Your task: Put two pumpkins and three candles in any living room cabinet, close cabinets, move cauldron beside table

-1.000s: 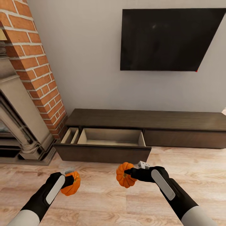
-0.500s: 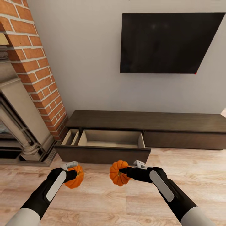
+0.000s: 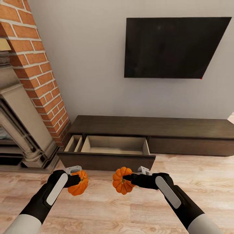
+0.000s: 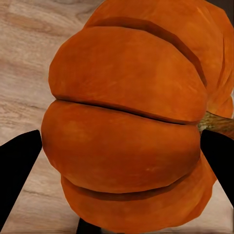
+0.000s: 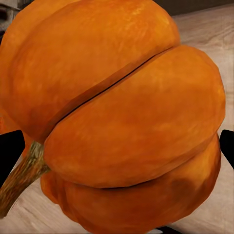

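Up close, each wrist camera reveals ribbed orange skin and a brown stem; overhead, the left gripper (image 3: 75, 179) clamps one pumpkin (image 3: 79, 183), the right gripper (image 3: 128, 177) another pumpkin (image 3: 121, 180), above plank floor (image 3: 107, 208) before the cabinet's (image 3: 152, 126) open drawer (image 3: 112, 148).

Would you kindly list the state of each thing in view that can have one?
Left gripper: shut on the left pumpkin, held above the floor.
Right gripper: shut on the right pumpkin, held above the floor.
Cabinet: left drawer pulled open, nothing visible inside; right front panel closed.
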You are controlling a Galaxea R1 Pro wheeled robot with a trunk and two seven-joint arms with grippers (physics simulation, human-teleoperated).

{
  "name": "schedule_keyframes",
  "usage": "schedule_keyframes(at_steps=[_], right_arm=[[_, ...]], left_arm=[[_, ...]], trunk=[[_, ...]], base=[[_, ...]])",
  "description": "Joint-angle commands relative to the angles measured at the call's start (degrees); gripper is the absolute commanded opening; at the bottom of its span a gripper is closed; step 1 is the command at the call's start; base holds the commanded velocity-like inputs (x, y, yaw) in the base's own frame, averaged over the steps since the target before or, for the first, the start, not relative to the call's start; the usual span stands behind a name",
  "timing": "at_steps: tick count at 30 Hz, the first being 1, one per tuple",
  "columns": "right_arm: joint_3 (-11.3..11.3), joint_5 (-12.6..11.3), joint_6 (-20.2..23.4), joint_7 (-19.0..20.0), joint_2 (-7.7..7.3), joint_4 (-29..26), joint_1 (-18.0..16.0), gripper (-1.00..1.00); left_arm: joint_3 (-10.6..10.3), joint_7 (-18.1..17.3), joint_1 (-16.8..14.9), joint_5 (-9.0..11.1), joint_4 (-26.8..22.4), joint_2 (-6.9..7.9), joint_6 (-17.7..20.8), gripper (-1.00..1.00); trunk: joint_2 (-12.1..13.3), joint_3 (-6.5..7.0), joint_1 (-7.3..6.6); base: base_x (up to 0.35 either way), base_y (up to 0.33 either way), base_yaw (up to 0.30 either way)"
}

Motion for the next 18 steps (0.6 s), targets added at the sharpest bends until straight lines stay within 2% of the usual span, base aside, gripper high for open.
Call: schedule_keyframes(at_steps=[1,6,9,11,14,18], right_arm=[[0.09,-0.39,0.1,-0.22,-0.07,-0.06,-0.04,-1.0],[0.05,-2.74,0.02,-0.03,-0.2,-0.07,-0.04,-1.0],[0.04,-4.81,-0.49,0.04,-0.26,-0.08,-0.04,-1.0],[-0.34,-5.31,-0.63,0.07,-0.26,-0.08,-0.04,-1.0],[-2.32,-5.72,-0.49,0.43,-0.31,-0.12,-0.04,-1.0],[-2.88,-5.75,-0.25,1.21,-0.25,-0.11,-0.04,-1.0]], left_arm=[[-0.01,0.64,-0.04,0.53,-0.63,0.03,0.72,-1.0],[0.27,0.62,-0.04,1.04,-1.66,-0.01,1.59,-1.0],[0.16,0.64,-0.01,4.66,-1.87,0.08,1.78,-1.0],[0.11,0.64,0.01,5.6,-1.92,0.13,1.8,-1.0],[0.13,0.64,0.03,6.14,-1.97,0.25,2.0,-1.0],[0.21,0.64,0.03,6.23,-1.97,0.36,2.07,-1.0]], trunk=[[0.39,0.13,-0.23],[2.39,1.03,-1.32],[2.39,1.15,-1.32],[2.39,1.26,-1.32],[2.39,1.44,-1.32],[2.39,1.63,-1.32]], base=[[0.0,0.0,0.0],[0.0,0.0,-0.002],[0.0,0.0,-0.147],[0.0,0.0,-0.206],[0.008,0.002,-0.221],[0.144,0.083,-0.174]])
